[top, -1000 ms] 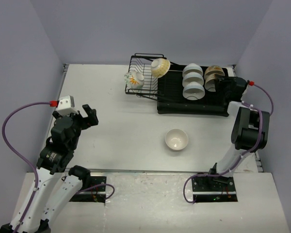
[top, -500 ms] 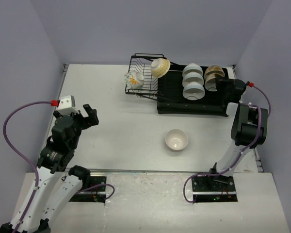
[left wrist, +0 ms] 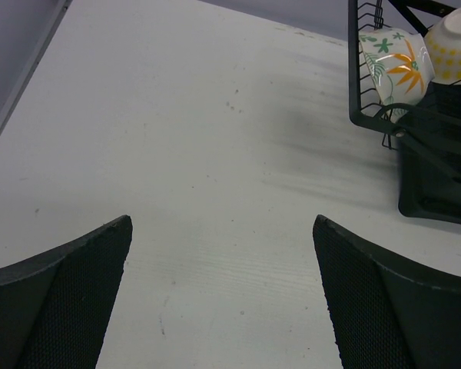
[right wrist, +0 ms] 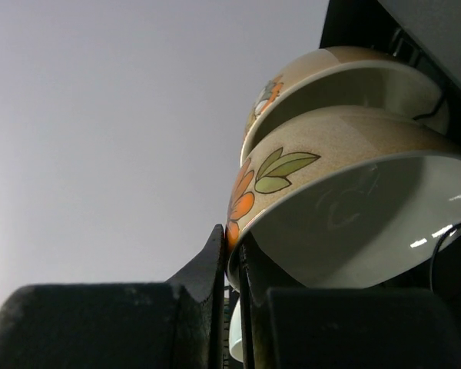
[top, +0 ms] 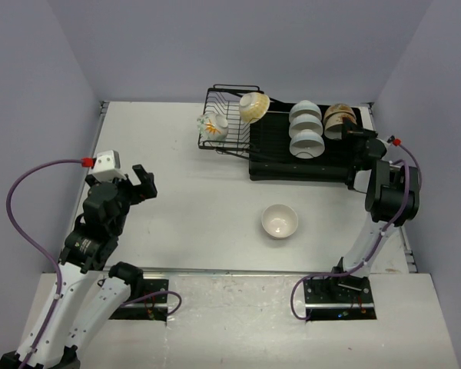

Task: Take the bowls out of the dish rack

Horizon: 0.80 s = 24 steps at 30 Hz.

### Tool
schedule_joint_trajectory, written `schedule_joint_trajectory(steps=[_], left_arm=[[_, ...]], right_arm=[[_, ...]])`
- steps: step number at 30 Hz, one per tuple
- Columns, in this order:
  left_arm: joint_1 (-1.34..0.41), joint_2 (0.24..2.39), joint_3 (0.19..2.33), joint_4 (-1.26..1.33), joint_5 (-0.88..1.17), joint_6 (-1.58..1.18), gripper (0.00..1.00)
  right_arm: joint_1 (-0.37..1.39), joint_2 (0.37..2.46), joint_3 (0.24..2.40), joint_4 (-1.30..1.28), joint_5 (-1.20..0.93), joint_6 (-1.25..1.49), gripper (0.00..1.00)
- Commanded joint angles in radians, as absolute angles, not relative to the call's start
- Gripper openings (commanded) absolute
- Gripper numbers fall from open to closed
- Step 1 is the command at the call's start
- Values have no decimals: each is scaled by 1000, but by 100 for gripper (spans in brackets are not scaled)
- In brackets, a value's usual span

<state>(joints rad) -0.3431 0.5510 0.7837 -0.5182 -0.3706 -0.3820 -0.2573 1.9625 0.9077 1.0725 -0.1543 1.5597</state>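
two tan flowered bowls (right wrist: 346,192) are stood on edge at the right end of the dish rack (top: 292,167), close to the far right corner of the bench (top: 177,215). beside them, toward the middle of the far edge, what looks like three plain white bowls (top: 306,131) are slotted in the same black drainer tray. further left, in the raised wire section (top: 224,98), a cream-yellow bowl (top: 253,106) and an orange-flowered bowl (top: 212,125) are leaned on their sides.

one white bowl (top: 280,221) is set upright on the open bench, nearer the front edge and right of centre. it is judged to be the only one unloaded, so most of the task is left.

the right fingers (right wrist: 232,244) are brought up under the rim of the nearer tan bowl and drawn to a narrow slit. the rim meets that slit, but it cannot be told whether it is actually pinched. a lift of this bowl is judged to be the step in hand.

the left fingers (left wrist: 221,223) are spread wide with nothing between them, held over bare bench near the left edge, well apart from the rack.
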Motion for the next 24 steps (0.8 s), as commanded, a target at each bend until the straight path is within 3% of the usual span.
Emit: schedule_joint_trajectory(steps=[1,24], left_arm=[[-348,555,787,-488,-360,-373,100],[-348,558,784,-480,-342,-368,100]], right_arm=[[-267,2011,925,1374,-173,1632,0],[-278,2046,900,1643,-178,1716,0]])
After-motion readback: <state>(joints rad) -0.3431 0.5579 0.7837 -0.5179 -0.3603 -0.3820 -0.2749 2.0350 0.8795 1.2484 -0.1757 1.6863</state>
